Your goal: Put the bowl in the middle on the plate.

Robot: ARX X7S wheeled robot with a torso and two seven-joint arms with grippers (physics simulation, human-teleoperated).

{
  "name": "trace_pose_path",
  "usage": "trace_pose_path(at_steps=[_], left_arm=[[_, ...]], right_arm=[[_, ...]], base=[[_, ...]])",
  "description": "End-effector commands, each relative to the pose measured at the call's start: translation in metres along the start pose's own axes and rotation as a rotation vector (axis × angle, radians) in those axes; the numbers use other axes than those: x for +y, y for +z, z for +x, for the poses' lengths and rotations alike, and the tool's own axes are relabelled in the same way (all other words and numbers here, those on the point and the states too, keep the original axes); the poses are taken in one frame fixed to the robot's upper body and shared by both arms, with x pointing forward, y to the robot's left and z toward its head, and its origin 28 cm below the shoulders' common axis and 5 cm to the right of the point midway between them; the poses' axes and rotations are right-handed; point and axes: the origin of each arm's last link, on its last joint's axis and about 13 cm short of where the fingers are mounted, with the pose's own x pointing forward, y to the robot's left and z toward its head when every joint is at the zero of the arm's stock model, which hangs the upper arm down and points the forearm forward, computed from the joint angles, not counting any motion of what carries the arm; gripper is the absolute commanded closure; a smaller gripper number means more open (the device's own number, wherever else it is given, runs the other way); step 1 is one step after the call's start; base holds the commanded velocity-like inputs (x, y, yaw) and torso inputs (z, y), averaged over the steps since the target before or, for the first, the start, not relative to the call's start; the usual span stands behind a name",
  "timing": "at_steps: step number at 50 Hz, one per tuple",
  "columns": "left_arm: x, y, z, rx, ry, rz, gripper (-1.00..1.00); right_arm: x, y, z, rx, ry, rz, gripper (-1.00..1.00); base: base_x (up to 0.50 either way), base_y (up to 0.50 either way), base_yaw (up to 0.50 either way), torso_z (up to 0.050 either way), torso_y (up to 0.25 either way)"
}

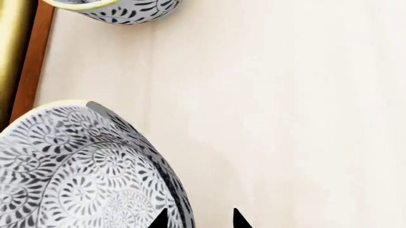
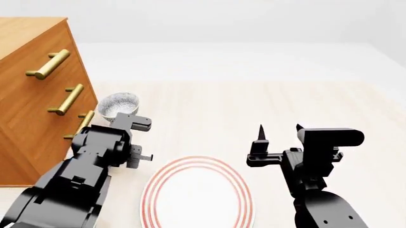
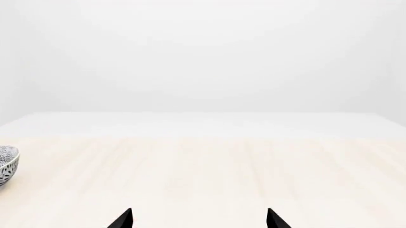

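Observation:
A patterned blue-grey bowl [image 1: 76, 171] fills the near corner of the left wrist view. My left gripper [image 1: 199, 219] is open and straddles its rim, with one fingertip [image 1: 159, 219] over the inside and the other outside above the table. In the head view my left arm [image 2: 101, 152] hides this bowl. A second bowl alike [image 1: 120, 9] [image 2: 118, 104] lies farther along the cabinet. The red-ringed white plate [image 2: 197, 194] sits at the near centre. My right gripper [image 2: 279, 129] [image 3: 198, 219] hangs open and empty, right of the plate.
A wooden drawer cabinet [image 2: 32, 95] with brass handles stands close on the left, its base edge [image 1: 32, 61] right beside the bowls. The pale wood table [image 2: 254, 104] stretches behind and to the right. A bowl's edge [image 3: 6, 166] shows in the right wrist view.

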Motion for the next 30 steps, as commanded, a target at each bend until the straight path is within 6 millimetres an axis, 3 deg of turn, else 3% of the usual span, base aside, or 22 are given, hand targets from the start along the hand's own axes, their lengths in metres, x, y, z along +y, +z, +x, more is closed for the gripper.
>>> trace_pose_path(at_steps=[1,13,30], left_arm=[[0.001,-0.007,0.005,0.022,-0.043,-0.01,1.0],[0.002,-0.002,0.002,-0.014,-0.045,0.007,1.0],[0.006,0.009,-0.063,-0.296,-0.12,0.039,1.0]], right_arm=[[0.0,0.0,-0.001,-0.004,-0.001,0.001,-1.0],[-0.001,0.001,-0.002,-0.008,-0.005,0.007,-1.0],[-0.001,0.003,-0.002,-0.015,-0.01,0.009,-1.0]], base=[[0.0,0.0,0.0,0.0,0.0],[0.0,0.0,0.0,0.0,0.0],[0.0,0.0,0.0,0.0,0.0]])
